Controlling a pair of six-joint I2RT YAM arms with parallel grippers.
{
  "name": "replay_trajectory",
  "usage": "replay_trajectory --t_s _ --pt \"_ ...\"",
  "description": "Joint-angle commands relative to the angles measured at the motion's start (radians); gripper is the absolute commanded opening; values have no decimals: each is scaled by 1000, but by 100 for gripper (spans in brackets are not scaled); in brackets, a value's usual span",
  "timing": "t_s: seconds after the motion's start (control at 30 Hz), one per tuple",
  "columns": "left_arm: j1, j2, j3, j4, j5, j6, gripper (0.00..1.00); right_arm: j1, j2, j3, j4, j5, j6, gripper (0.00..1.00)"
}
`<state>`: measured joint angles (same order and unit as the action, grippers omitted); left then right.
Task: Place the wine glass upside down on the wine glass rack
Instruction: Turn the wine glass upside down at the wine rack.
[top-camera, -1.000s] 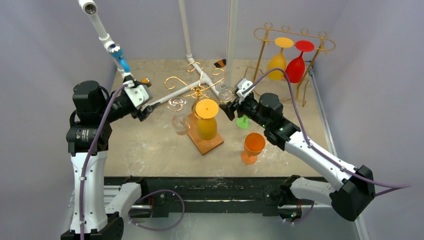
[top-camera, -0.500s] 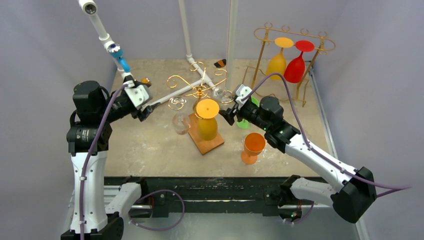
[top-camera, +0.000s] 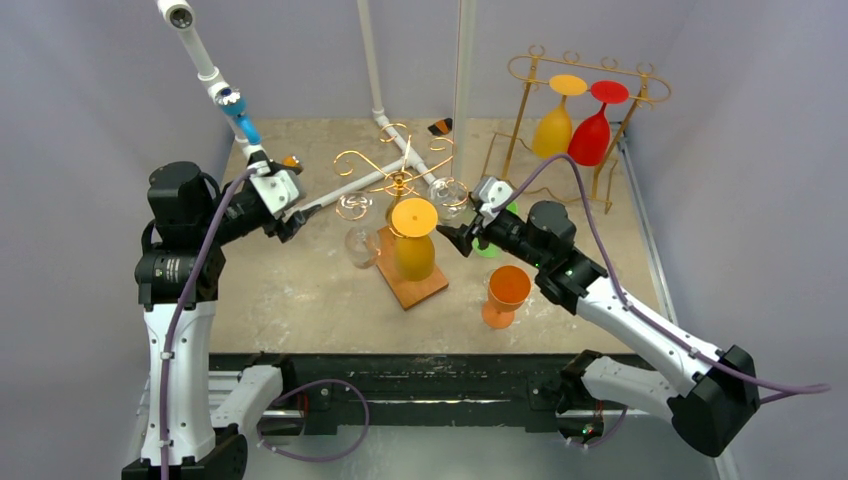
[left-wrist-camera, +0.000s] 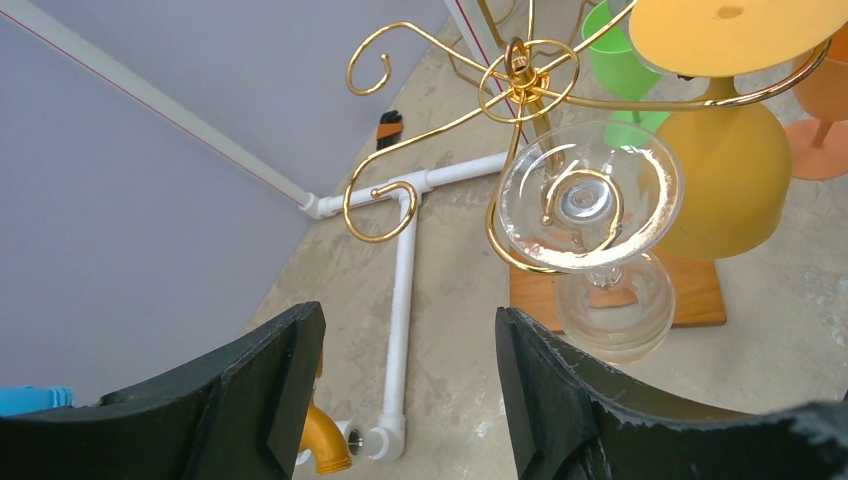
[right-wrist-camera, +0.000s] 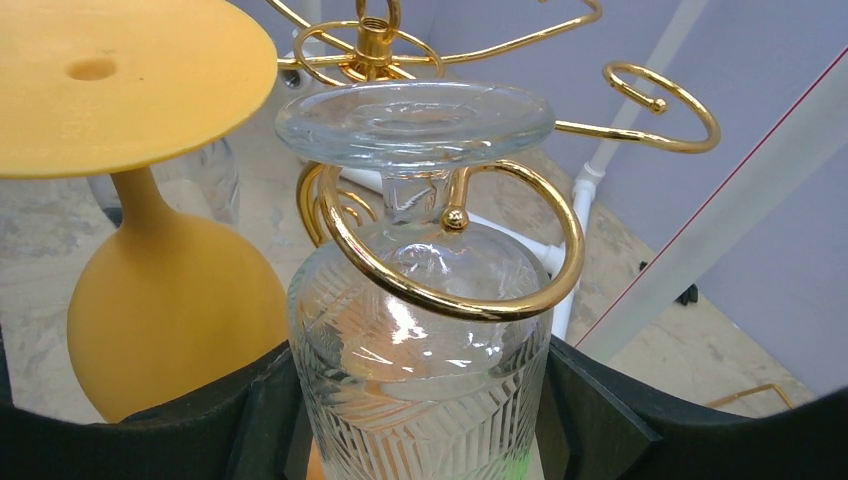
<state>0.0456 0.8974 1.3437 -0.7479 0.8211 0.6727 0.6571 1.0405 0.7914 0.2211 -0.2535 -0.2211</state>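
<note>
A gold scroll rack (top-camera: 398, 182) stands on a wooden base (top-camera: 428, 287) mid-table. A yellow glass (top-camera: 413, 240) and a clear glass (top-camera: 360, 242) hang upside down from it. My right gripper (top-camera: 455, 236) is shut on the bowl of a second clear wine glass (right-wrist-camera: 420, 330), upside down. Its stem sits inside a gold ring hook (right-wrist-camera: 455, 303) and its foot (right-wrist-camera: 415, 120) is just above the ring. My left gripper (top-camera: 287, 216) is open and empty, left of the rack; in the left wrist view (left-wrist-camera: 410, 335) the hanging clear glass (left-wrist-camera: 590, 200) is ahead.
An orange glass (top-camera: 506, 294) stands upright right of the base, a green glass (top-camera: 490, 245) behind my right wrist. A second gold rack (top-camera: 590, 72) at the back right holds a yellow and a red glass. White pipes (top-camera: 345, 190) cross the table behind the rack.
My right gripper has shifted slightly beside the rack with the clear glass in it. The left arm has not moved.
</note>
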Motion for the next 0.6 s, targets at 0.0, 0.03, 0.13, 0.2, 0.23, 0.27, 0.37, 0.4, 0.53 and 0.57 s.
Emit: replay_trajectory --t_s 0.0,0.03,0.13,0.2,0.23,0.27,0.37,0.4,0.53,0.57 --pt "6 -7 0 34 4 -12 67 0 -41 0 122 -16 8 0" --pt "5 -8 1 34 3 -12 67 0 -44 -4 125 -15 10 0" --pt "5 -8 0 33 1 -11 67 -1 -58 -19 135 -7 19 0" --pt "5 -9 0 28 0 -8 67 0 -72 -27 139 -2 22 0" --pt "6 -9 0 27 0 -7 67 0 -77 -32 141 2 24 0" --pt "6 -10 0 27 -2 -6 67 0 -81 -36 142 5 28 0" --pt "5 -12 0 26 -2 -4 67 0 -96 -50 148 21 39 0" --pt "5 -12 -1 25 -2 -4 67 -1 -99 -52 151 28 41 0" --pt "5 -15 -2 25 -3 -3 67 0 -106 -62 157 49 54 0" --pt "5 -15 -3 25 -3 -2 67 -1 -106 -65 161 55 59 0"
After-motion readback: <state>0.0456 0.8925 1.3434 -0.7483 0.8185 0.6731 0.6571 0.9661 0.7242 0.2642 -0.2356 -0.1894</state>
